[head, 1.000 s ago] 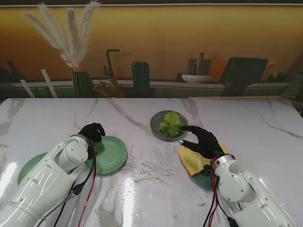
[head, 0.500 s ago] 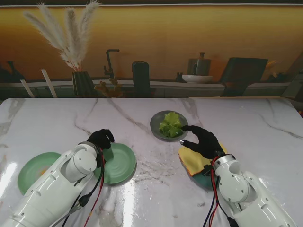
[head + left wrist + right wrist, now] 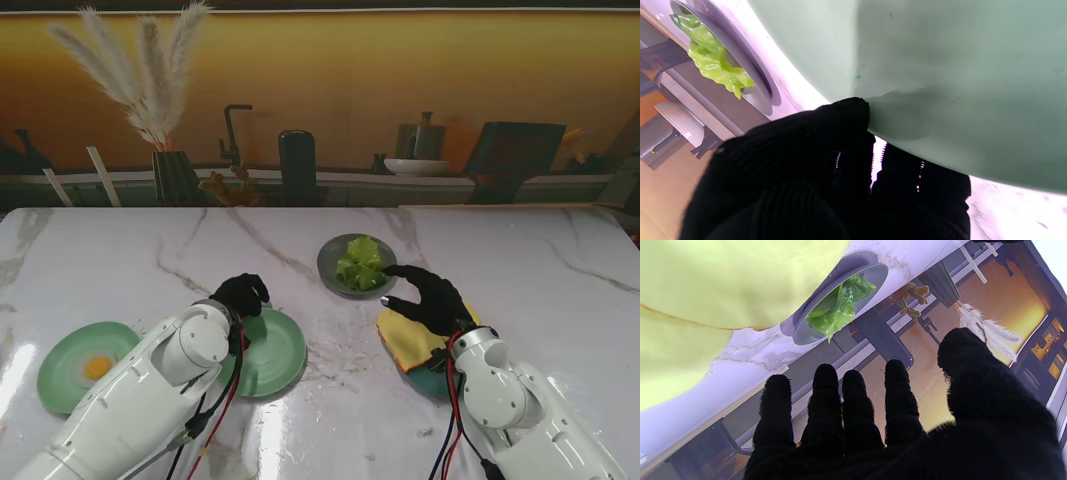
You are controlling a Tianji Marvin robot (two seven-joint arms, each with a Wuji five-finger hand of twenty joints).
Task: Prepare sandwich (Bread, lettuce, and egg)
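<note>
Here, the marble counter [image 3: 120, 250] carries everything. Empty green plate [image 3: 275, 355] sits left of centre; left hand [image 3: 243, 296] pinches its rim at about 10 o'clock, fingers [image 3: 846, 113] closed on the edge. Second green plate [image 3: 60, 375] lies at the counter's 8 o'clock, egg [image 3: 97, 367] on it. Bread [image 3: 408, 342] lies right of centre, right hand [image 3: 428, 298] hovering over it, fingers spread, holding nothing. Grey dish [image 3: 332, 270] at about 11 o'clock from the bread holds lettuce [image 3: 360, 264].
</note>
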